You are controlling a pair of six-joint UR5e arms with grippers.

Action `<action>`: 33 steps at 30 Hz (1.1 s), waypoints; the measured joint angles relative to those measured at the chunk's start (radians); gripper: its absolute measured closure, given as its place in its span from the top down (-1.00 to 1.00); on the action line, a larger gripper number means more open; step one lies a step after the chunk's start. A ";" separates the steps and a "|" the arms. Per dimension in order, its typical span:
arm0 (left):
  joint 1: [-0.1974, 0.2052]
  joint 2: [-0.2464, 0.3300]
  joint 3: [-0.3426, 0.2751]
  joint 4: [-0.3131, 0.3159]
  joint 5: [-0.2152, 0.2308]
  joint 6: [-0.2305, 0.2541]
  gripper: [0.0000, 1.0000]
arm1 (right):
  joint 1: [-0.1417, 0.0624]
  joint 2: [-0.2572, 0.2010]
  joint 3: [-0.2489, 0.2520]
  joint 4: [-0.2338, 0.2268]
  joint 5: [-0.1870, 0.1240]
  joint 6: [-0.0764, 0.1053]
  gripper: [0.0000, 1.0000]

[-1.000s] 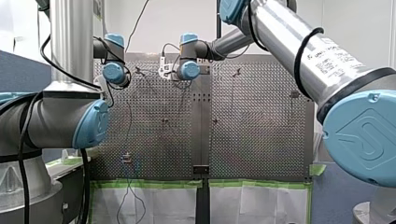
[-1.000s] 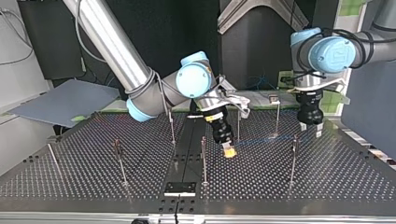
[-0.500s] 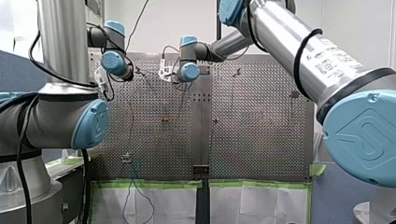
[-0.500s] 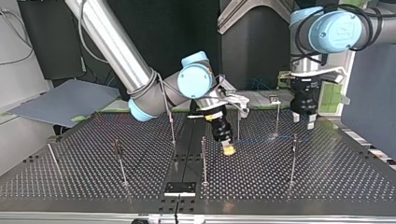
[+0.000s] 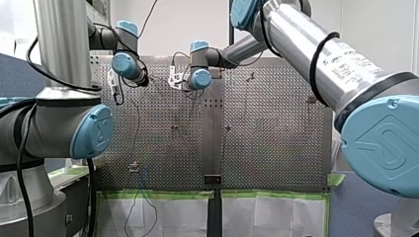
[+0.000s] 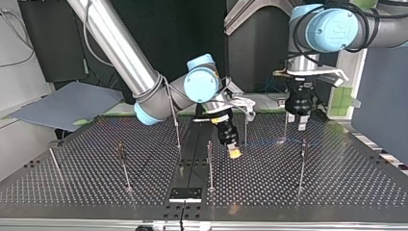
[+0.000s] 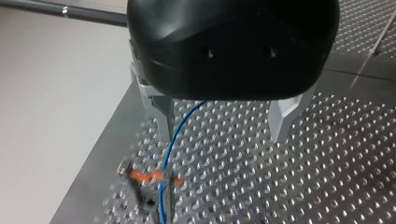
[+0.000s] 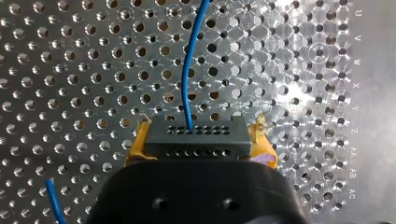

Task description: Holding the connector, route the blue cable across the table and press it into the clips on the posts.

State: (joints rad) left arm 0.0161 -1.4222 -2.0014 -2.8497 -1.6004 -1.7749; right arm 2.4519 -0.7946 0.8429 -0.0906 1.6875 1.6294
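The black connector (image 8: 195, 137), with rows of small holes in its face, is clamped between the yellow pads (image 8: 135, 145) of my right gripper (image 8: 198, 140). Its long axis runs from pad to pad. The holed face points up towards the wrist camera. The blue cable (image 8: 189, 70) leaves the middle of that face and runs straight ahead over the perforations.

Top view: my right arm enters at the far left and slants down to mid-table. Its gripper is tilted low over the worktop, between thin posts (image 6: 210, 163). My left arm comes in at that view's right with its wrist upright. My left gripper (image 6: 296, 123) points straight down, just beside a far post.

Left wrist view only: the metal fingers (image 7: 161, 114) are spread wide and grip nothing. The cable passes just beside one finger and crosses a clip (image 7: 149, 176) with orange parts below. Whether the finger touches the cable, I cannot tell.

Front view: both wrists are at the far end of the worktop, and the connector is hidden.
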 joint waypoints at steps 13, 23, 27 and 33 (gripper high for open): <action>-0.053 -0.038 0.064 0.107 -0.040 0.082 0.98 | -0.004 0.000 -0.001 0.000 -0.003 0.000 -1.00; -0.079 -0.122 0.099 0.150 -0.106 0.120 0.98 | -0.004 0.000 -0.001 0.000 -0.003 0.000 -1.00; -0.085 -0.155 0.110 0.173 -0.115 0.120 0.98 | -0.004 0.000 -0.001 0.000 -0.003 0.000 -1.00; -0.091 -0.191 0.139 0.196 -0.116 0.119 0.98 | -0.004 0.000 -0.001 -0.001 -0.003 0.000 -1.00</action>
State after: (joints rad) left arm -0.0752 -1.6127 -1.8626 -2.6540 -1.7166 -1.6555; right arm 2.4475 -0.7942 0.8423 -0.0916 1.6844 1.6293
